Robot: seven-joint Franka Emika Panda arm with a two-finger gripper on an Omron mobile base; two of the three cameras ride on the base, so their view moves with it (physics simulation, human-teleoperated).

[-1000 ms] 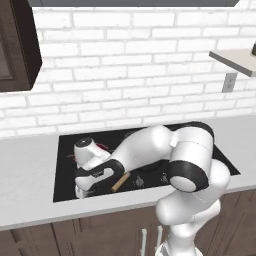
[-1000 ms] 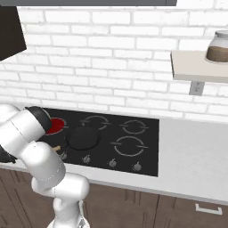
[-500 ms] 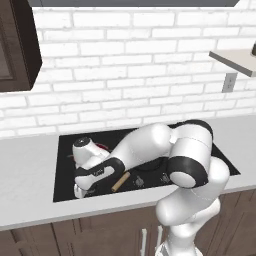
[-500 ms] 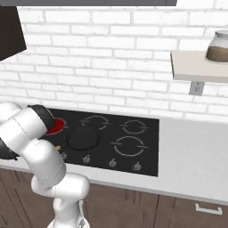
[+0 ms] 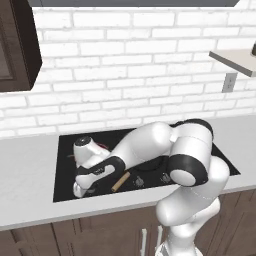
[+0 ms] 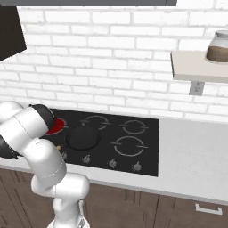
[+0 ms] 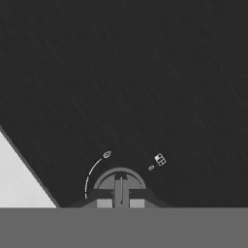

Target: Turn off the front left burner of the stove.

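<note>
- One stove point(image 6: 149, 147) is set into a grey counter point(image 6: 196, 160) below a white brick wall point(image 6: 111, 67).
- Four ring-marked zones are counted in the right base view: three plain black and one glowing red.
- The front left burner point(image 6: 57, 126) is the red zone; it lies at the stove's left end, partly hidden behind the arm's elbow, and is lit.
- Four knobs point(image 6: 111, 163) can be counted in a row along the stove's front edge in the right base view; any others are hidden by the arm.
- One black frying pan point(image 6: 82, 138) rests on the stove just right of the red zone; its wooden handle point(image 5: 120, 182) is seen in the left base view, pointing toward the front edge.
- One shelf point(image 6: 198, 71) with one jar point(image 6: 219, 46) is mounted at the upper right, with one wall outlet point(image 6: 196, 87) beneath it.
- The gripper point(image 5: 80, 189) is lowered to the stove's front left corner. In the hand view, one knob point(image 7: 119, 186) sits directly at the fingertips; whether the fingers are spread or closed around it cannot be told.
- Compared with half a second earlier, the arm has shifted slightly and the hand has turned; the red glow is unchanged as far as can be seen.
- Small white symbols point(image 7: 159, 159) are printed beside the knob; they cannot be read. No brand or lettering is legible.
</note>
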